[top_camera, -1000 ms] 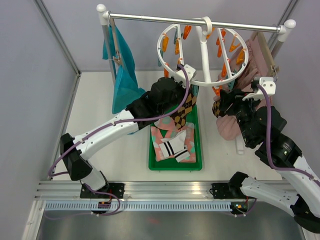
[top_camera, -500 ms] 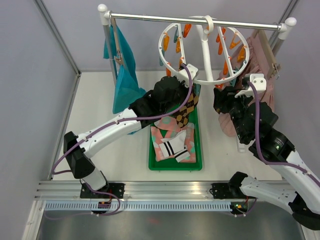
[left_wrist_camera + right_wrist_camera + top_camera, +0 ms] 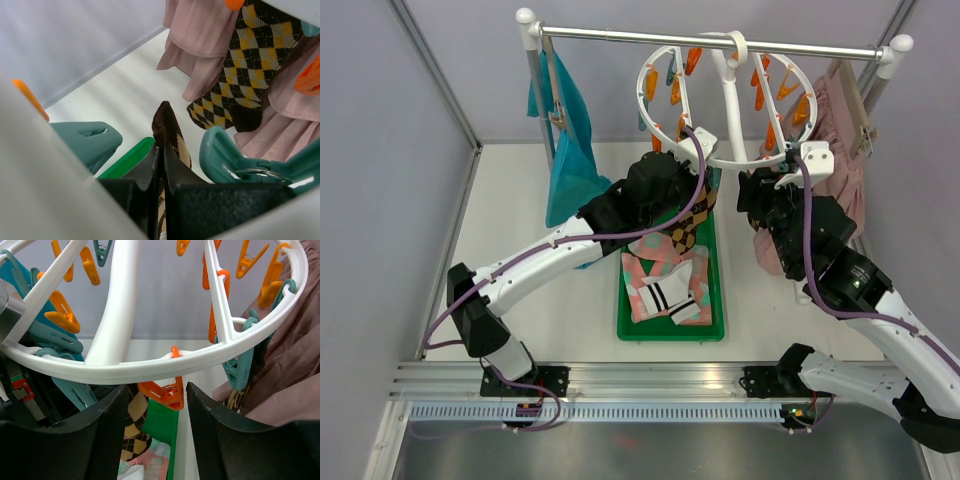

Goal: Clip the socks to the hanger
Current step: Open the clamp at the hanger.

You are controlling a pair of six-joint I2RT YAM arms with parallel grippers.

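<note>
Socks: the pink-patched and striped ones lie heaped in the green tray at lower centre of the top view. One argyle sock is pinched between the pressed-together fingers of the left gripper, its end standing free above the fingertips so that a clip can bite it. The hanger hangs by its hook from the rail at upper centre, its ring level, which puts the clips within reach from below. A second argyle sock, at upper right of the left wrist view, hangs from a teal clip, in front of the pink skirt; it appears already clipped. The right gripper sits just under the ring's near rim, fingers spread to either side of an orange clip and holding nothing, probably placed to squeeze that clip open for the raised sock. Whether its fingers touch the clip cannot be told, since depth reads poorly in the right wrist view. In the top view both grippers' fingertips are hidden under their own wrists and the ring, and the second sock is covered by the right arm. Blurred white plastic blocks the lower left of the left wrist view.
</note>
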